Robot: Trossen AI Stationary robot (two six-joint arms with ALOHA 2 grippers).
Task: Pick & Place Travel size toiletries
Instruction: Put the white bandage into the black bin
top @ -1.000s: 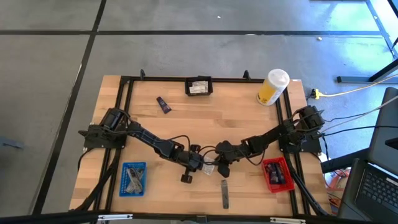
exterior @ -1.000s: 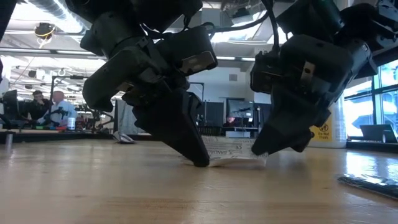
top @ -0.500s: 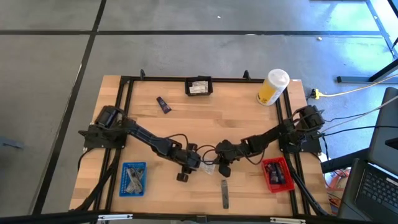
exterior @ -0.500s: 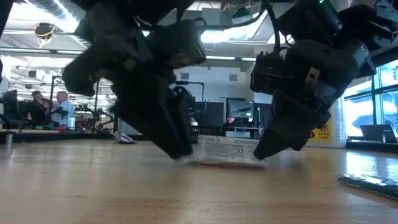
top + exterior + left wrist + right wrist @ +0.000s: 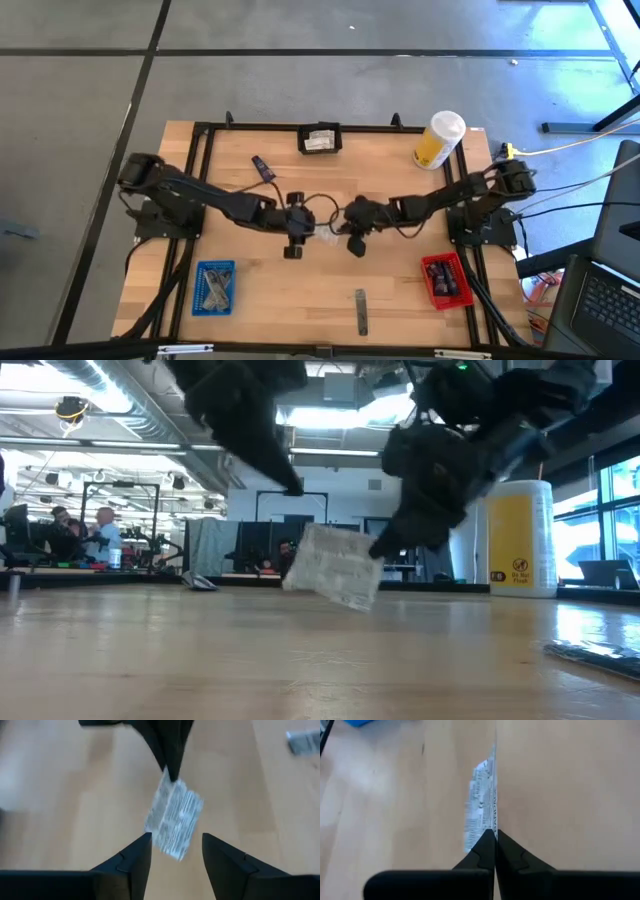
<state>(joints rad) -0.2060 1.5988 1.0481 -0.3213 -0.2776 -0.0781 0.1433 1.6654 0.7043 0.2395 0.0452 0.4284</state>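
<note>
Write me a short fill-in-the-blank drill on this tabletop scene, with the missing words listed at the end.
1. The foil sachet hangs above the table, pinched by the ____ gripper.
2. The left gripper sits beside the sachet with its jaws ____.
3. The red tray lies on the ____ arm's side of the table.
4. The tall yellow container wears a ____ cap.

Missing words: right; open; right; white
</note>
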